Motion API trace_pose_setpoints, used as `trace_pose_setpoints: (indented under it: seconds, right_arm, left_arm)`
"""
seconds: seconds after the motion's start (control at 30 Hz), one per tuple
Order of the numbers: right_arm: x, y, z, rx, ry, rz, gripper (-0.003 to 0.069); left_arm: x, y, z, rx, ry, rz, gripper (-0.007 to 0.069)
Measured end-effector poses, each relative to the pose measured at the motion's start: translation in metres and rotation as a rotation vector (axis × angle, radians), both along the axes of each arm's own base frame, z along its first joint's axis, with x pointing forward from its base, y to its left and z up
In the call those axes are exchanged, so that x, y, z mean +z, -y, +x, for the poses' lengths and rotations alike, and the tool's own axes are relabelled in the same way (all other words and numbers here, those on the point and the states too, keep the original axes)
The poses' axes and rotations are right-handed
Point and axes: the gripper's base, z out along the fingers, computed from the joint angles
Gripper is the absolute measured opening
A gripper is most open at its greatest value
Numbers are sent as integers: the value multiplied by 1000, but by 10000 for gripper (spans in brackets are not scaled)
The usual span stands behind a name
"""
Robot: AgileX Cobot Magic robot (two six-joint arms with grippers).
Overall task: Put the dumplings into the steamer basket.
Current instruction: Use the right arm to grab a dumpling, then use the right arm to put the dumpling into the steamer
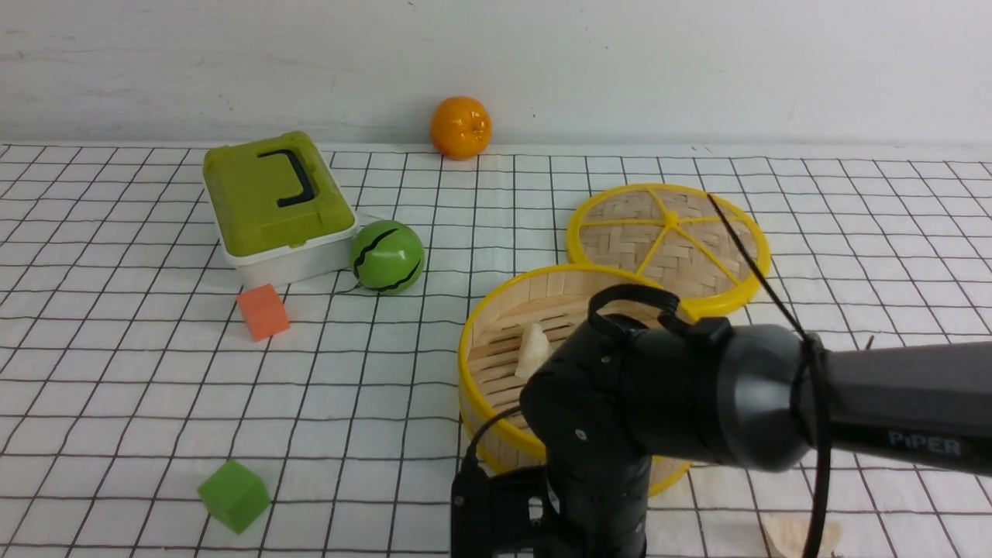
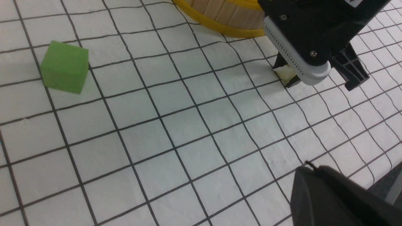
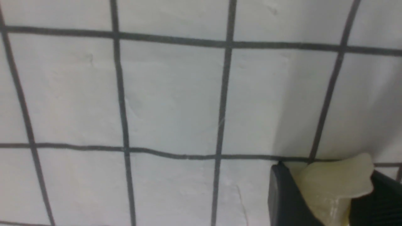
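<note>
A checked white surface (image 1: 155, 387) carries the steamer basket (image 1: 504, 310), with one dumpling (image 1: 533, 349) inside. Just beside the basket, the right claw (image 3: 333, 201) pinches a second dumpling (image 2: 284, 73) against the cloth. The left claw (image 2: 329, 194) is a dark blur, its jaws shut.

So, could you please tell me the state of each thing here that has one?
Round bamboo steamer basket with yellow rims: uncovered, one cream dumpling inside.
Flat woven lid with yellow spokes: off, behind the basket.
Green plastic box with black handle: closed.
Right gripper: closing on a second dumpling.
</note>
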Motion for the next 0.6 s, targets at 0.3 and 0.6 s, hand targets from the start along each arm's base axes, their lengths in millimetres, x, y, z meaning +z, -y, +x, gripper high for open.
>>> trace_pose_setpoints:
  seconds: [0.3,0.6]
  right_arm:
    - [67,-13,8,-138,2,65,244]
    - [119,4,59,-604,82,255,244]
  left_arm:
    - [0,0,0,0,0,0,-12]
    - [0,0,0,0,1,-1,-12]
